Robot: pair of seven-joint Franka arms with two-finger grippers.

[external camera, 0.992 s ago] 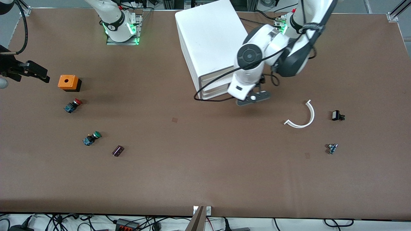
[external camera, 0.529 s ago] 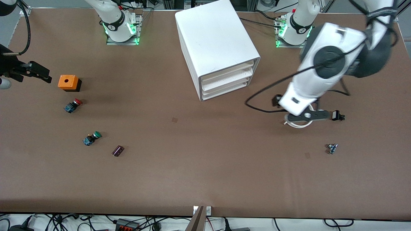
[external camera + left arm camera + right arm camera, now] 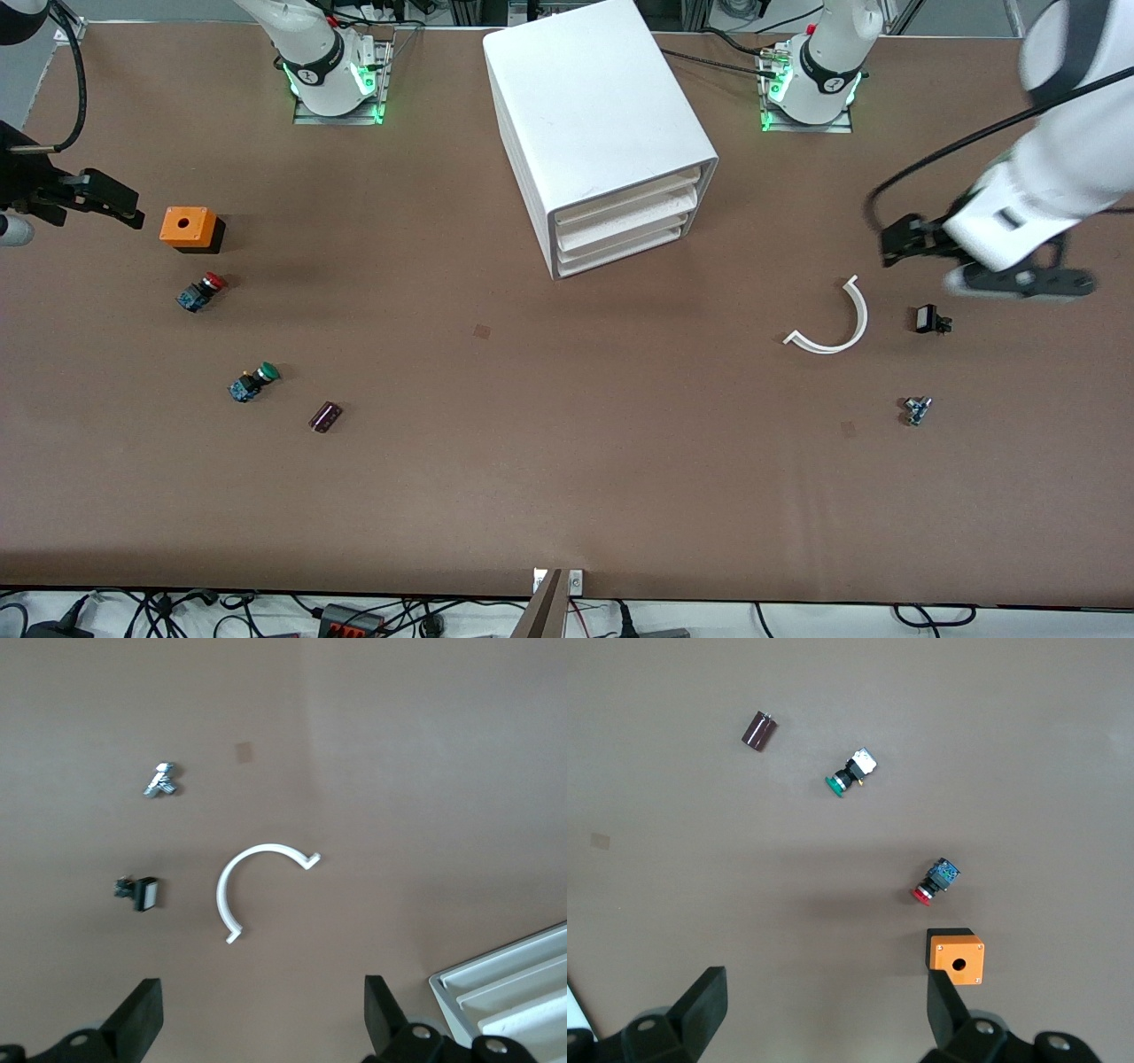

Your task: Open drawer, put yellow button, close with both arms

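Observation:
The white cabinet (image 3: 594, 115) stands at the table's middle near the arm bases. Its top drawer (image 3: 633, 202) sits pushed in, level with the two trays below; a corner of the cabinet shows in the left wrist view (image 3: 509, 992). No yellow button shows in any view. My left gripper (image 3: 899, 241) is open and empty, up in the air over the table at the left arm's end, above a white arc (image 3: 837, 323); its own view shows it (image 3: 261, 1028). My right gripper (image 3: 111, 204) is open and empty, in the air beside an orange box (image 3: 188, 228); its own view shows it (image 3: 824, 1014).
At the right arm's end lie a red-capped button (image 3: 202, 291), a green-capped button (image 3: 254, 382) and a dark cylinder (image 3: 325, 416). At the left arm's end lie a small black part (image 3: 930, 319) and a small metal part (image 3: 916, 410).
My left arm has swung away from the cabinet's front toward the left arm's end of the table. The drawer front is uncovered and shows shut. The right arm has barely moved.

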